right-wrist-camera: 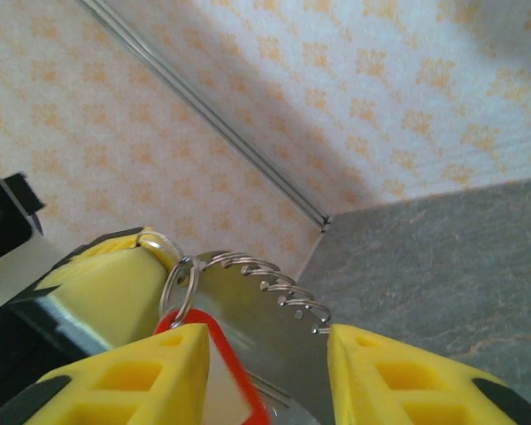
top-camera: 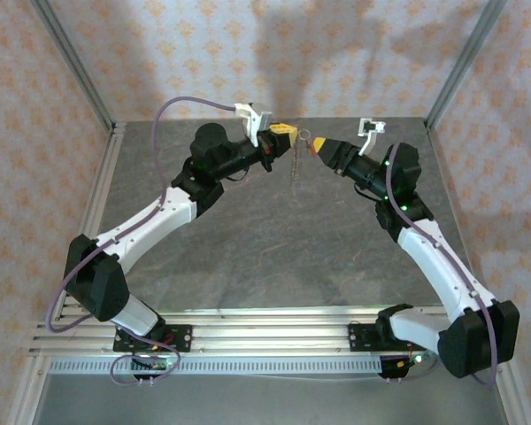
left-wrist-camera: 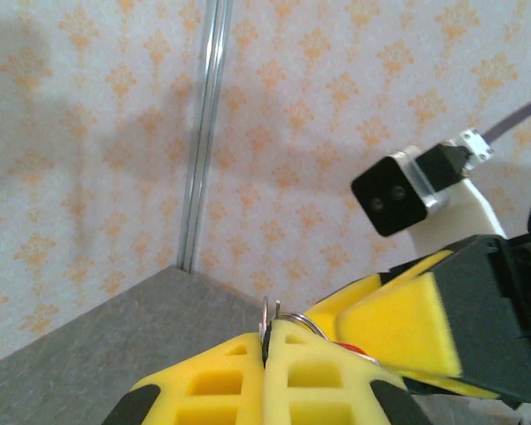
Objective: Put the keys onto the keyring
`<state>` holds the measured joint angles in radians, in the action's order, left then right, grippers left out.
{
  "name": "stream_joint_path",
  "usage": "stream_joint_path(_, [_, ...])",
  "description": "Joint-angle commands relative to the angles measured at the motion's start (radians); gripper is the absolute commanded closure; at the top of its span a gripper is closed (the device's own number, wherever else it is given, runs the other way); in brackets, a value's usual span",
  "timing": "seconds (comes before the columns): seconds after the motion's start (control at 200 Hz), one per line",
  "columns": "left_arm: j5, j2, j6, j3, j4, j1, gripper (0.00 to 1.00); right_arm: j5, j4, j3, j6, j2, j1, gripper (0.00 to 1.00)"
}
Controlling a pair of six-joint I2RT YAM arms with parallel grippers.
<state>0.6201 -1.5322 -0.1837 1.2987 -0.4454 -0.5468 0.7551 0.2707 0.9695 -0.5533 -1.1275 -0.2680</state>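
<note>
OK, both arms are meeting in mid-air over the far part of the table (top-camera: 265, 257), close to the back wall (top-camera: 336, 53).

Left gripper (top-camera: 283, 130) is clenching: in the left wrist view its yellow fingers (left-wrist-camera: 221, 381) are pressing flat together, with the keyring (right-wrist-camera: 179, 283) wire poking out of the seam at the tip. So the keyring is sitting up off the table, pinched by the left gripper and hanging between the two gripper tips.

Right gripper (top-camera: 319, 147) is standing released: in the right wrist view its two fingers (right-wrist-camera: 407, 381) are showing a wide gap. The key (right-wrist-camera: 226, 363) is sitting in that gap, its red head lying against the finger on the left of that view and not squeezed from the other side. The top of the red head is sitting right at the keyring loop; can't tell whether it's actually threaded on.

A flat round grey piece with wire loops along its edge is hanging off the keyring, and in the top view it's dangling straight down between the grippers, above the table.

The two gripper tips are nearly touching, left one slightly higher in the top view.
</note>
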Motion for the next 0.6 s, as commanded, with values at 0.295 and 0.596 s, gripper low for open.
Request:
stream_joint_path(0.295, [0.066, -0.028, -0.173, -0.032, -0.200, 0.059, 1.00, -0.087, 0.088, 0.065, -0.117, -0.012, 0.013, 0.47])
stream_joint_path(0.596, [0.063, -0.022, -0.195, -0.061, -0.222, 0.066, 1.00, -0.042, 0.221, 0.096, -0.258, -0.090, 0.013, 0.43])
